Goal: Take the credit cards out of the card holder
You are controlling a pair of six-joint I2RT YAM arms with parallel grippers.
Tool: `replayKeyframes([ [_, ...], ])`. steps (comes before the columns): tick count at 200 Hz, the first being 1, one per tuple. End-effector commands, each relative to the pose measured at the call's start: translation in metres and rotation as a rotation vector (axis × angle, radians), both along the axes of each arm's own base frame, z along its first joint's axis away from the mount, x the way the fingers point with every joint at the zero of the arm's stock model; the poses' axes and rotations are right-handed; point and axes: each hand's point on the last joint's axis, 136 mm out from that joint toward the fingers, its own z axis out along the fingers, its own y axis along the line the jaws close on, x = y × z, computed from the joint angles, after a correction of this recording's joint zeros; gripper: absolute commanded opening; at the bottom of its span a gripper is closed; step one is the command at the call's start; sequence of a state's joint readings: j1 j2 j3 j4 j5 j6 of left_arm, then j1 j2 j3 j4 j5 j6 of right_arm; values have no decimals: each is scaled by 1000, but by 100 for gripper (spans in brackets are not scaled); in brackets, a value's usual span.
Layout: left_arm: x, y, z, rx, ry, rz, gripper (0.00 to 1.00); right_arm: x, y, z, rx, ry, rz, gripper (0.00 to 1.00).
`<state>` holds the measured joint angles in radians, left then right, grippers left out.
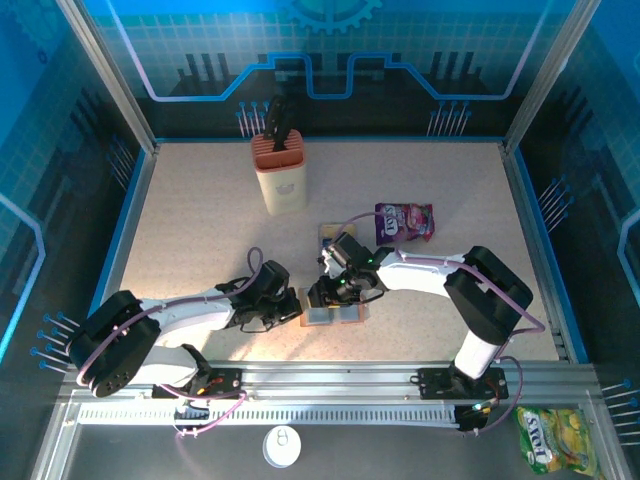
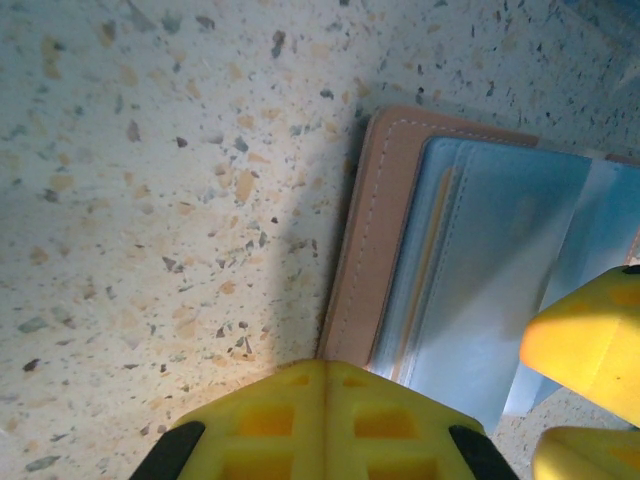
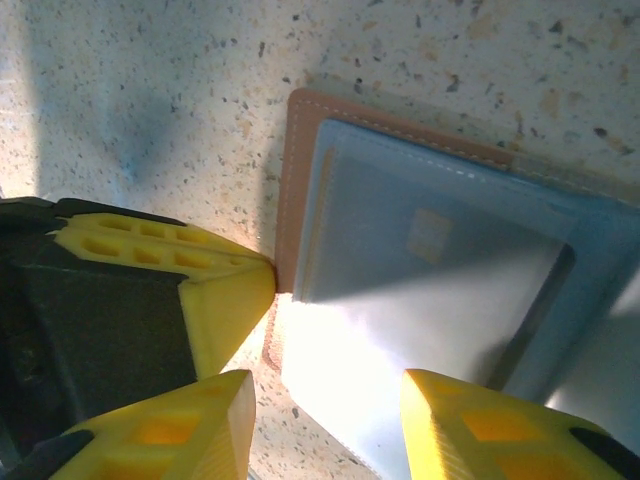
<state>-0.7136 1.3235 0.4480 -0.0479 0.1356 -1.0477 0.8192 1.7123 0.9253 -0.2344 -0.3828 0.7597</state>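
- Currently the card holder (image 1: 332, 316) lies open and flat on the table (image 1: 200, 220) between the two arms, with its grey-blue pockets facing up.
- The credit cards (image 3: 430, 240) sit inside the pockets, and the left wrist view shows a tan-orange card edge beside the brown border.
- The left gripper (image 2: 325, 425) is closed on nothing. Its tip presses at the holder's left leather edge, apparently as a hold-down.
- The right gripper (image 3: 325, 420) hangs over the holder's far half with its jaws partly apart and nothing pinched yet.
- Risk: the jaws could close on pocket and card together, so the whole holder lifts or drags.
- Risk: the left tip bears on only a narrow strip, so a pull could slide the holder free.
- Risk: thin, slick cards may slip from the pads.
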Motion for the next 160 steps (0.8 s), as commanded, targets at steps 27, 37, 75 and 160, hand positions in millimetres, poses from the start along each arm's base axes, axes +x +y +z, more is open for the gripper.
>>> replayKeyframes([
  [27,-3,11,-8,62,21,10,0,-3,-5,-8,-70,9,3,43],
  [37,-4,11,-8,64,22,10,0,-3,-7,-9,-82,6,2,43],
  [75,-4,11,-8,66,22,10,0,-2,-13,-8,-103,-9,-7,43],
  [160,2,7,3,47,-13,2,0,-1,-19,-8,-93,-15,-23,43],
])
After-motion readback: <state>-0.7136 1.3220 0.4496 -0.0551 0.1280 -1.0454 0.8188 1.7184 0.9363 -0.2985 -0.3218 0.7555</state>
